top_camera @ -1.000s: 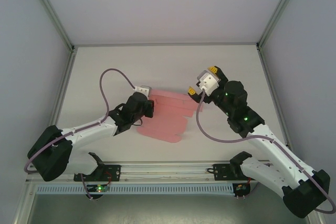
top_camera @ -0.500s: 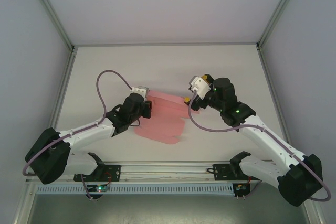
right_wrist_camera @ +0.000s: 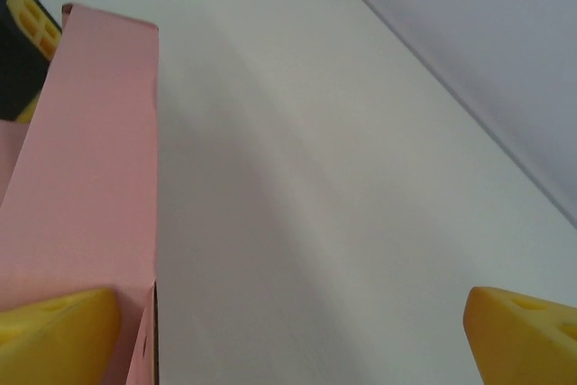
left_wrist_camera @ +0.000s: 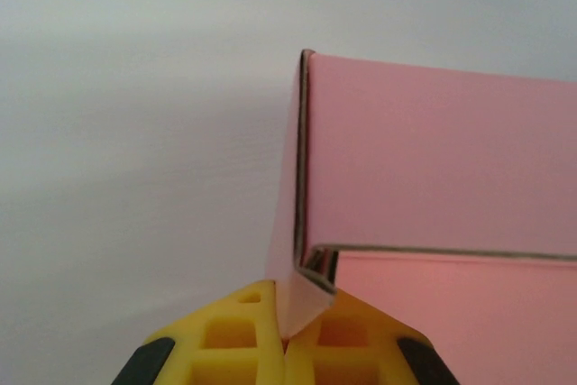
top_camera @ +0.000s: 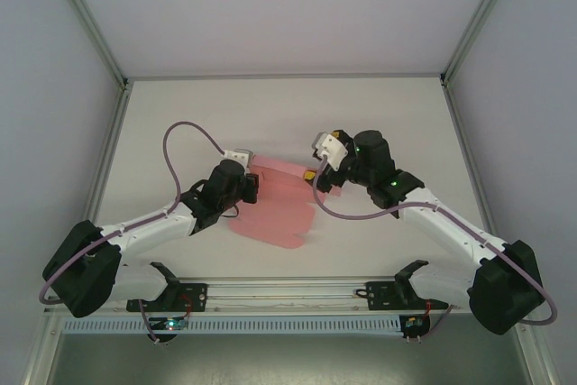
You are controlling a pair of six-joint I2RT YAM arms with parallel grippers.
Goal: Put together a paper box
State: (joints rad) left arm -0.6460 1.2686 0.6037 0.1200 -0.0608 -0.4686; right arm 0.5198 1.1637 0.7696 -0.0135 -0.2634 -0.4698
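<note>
The paper box [top_camera: 275,209] is a pink creased card sheet lying mid-table, with a side wall folded up along its far edge. My left gripper [top_camera: 253,186] is at the sheet's left end. In the left wrist view its yellow fingers [left_wrist_camera: 230,340] are shut on a folded corner flap of the paper box [left_wrist_camera: 433,160]. My right gripper [top_camera: 317,163] stands open at the box's right end. In the right wrist view the raised pink wall [right_wrist_camera: 90,178] lies against the left fingertip [right_wrist_camera: 54,324]; the other fingertip [right_wrist_camera: 523,338] is far off to the right.
The white table [top_camera: 397,114] is enclosed by pale walls with metal frame posts at the back corners. A rail with the arm bases [top_camera: 288,295] runs along the near edge. Purple cables loop above both wrists.
My right arm has swung left and its open gripper has come up to the box's right end. The left gripper and the sheet have shifted slightly left.
</note>
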